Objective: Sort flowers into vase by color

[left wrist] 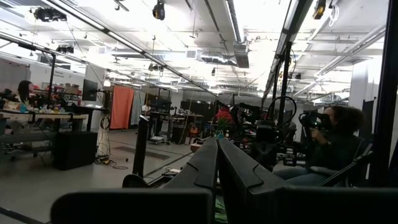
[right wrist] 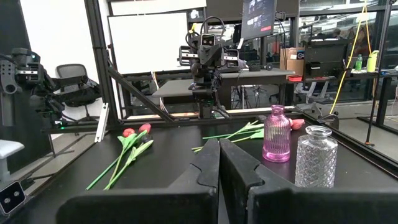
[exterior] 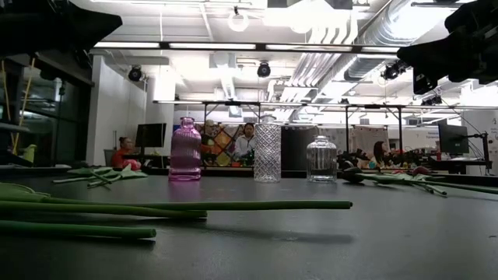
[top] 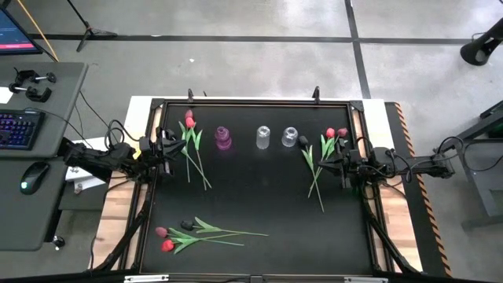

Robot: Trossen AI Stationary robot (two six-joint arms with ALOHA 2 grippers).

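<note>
**No flower lifted yet, both arms parked at the table edges**

I count three loose bunches of flowers on the black table [top: 259,204]. The left bunch [top: 192,149] lies in the upper left of the high view, heads toward the top, stems running down and slightly right. The right bunch [top: 322,161] lies in the upper right, red heads up, stems trailing down. The near bunch [top: 208,233] lies in the lower left of that view, heads to the left, stems pointing right, its long axis nearly level across the frame.

Between the two upper bunches stand three vases in a row: a pink vase [top: 223,138], a clear cut-glass vase [top: 263,137] and a shorter clear vase [top: 290,137]. All are upright and empty as far as I can see.

The left gripper [top: 167,148] hovers just beside the left bunch, fingers pressed together on nothing. The right gripper [top: 343,167] sits just beside the right bunch, also clenched empty; its wrist view looks across the table at the pink vase.

My judgement: the first pick comes next. I would spread the fingers first, then come down across a single stem at right angles to its long axis, somewhere mid-stem where leaves do not crowd. Stems overlap in every bunch, so I would choose an outer one to avoid dragging neighbours.
</note>
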